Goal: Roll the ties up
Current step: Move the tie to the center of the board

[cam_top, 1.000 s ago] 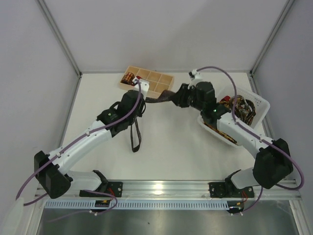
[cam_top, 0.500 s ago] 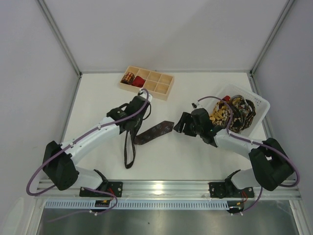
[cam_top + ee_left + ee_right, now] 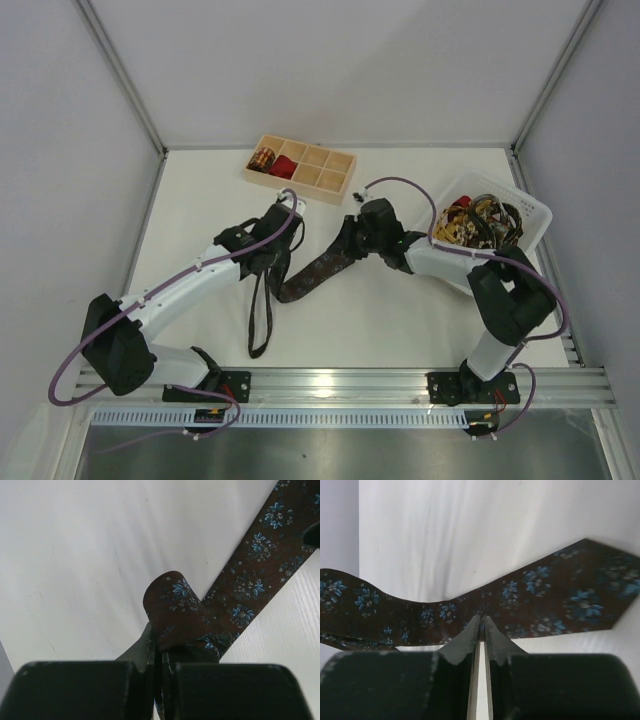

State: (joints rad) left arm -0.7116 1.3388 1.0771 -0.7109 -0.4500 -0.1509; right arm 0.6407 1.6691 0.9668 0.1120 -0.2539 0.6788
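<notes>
both wrist views alone show left pincer [image 3: 156,641] and right pincer [image 3: 481,623] clamping the flowered brown tie [image 3: 250,592].

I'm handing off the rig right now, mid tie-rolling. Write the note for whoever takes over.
Left gripper: shut on a fold of the brown tie, mid-table.
Right gripper: shut on the edge of that tie's wide part.
Brown tie: not rolled, narrow end trailing toward the bases.
Done: gold-black coil and red coil sit in the tray.
Left: roll this tie, then the loose ties in the basket.
</notes>
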